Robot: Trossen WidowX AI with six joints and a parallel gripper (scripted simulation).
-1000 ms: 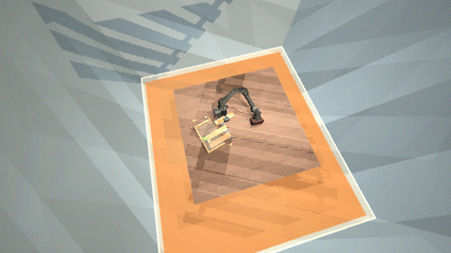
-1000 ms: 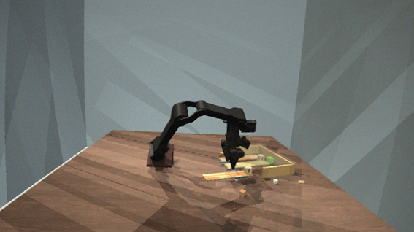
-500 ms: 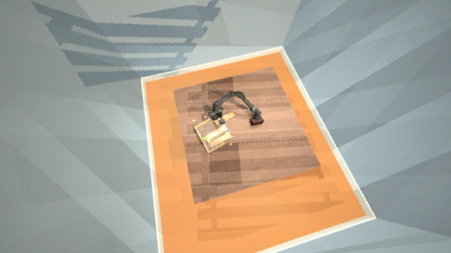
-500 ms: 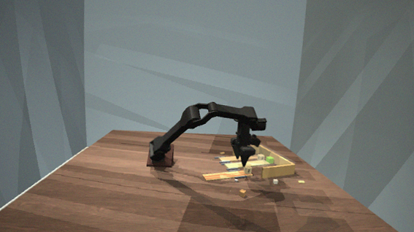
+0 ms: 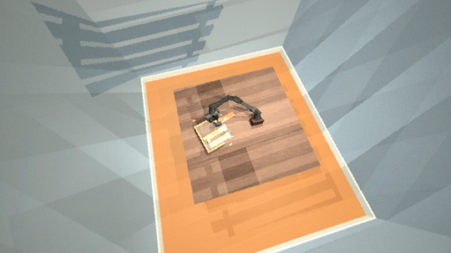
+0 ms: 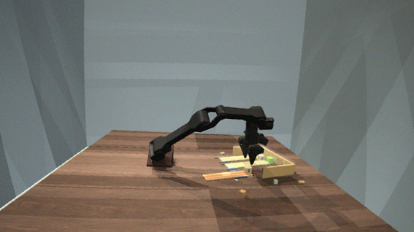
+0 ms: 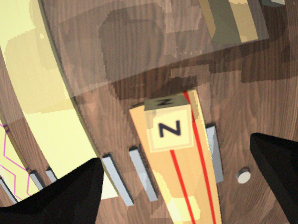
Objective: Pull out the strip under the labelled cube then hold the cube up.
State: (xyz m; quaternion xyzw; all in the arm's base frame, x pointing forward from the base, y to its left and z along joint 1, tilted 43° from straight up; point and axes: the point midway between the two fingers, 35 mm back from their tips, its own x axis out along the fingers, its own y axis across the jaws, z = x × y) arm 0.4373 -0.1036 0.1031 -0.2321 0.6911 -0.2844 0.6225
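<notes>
Wrist view shows the small cream cube marked N (image 7: 169,129) sitting on the far end of the tan wooden strip with two red lines (image 7: 186,189), on the brown wooden table (image 7: 100,23). The black gripper (image 7: 178,219) hovers above, fingers spread wide and holding nothing.

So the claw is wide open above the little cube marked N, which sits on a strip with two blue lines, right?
Not quite: the lines on the strip are red, not blue, as the wrist view shows. The rest holds: the claw is wide open above the cube marked N.

Green cube (image 6: 269,160) inside tan tray (image 6: 281,169), small orange block (image 6: 242,192) on wooden table (image 6: 120,198)
</notes>
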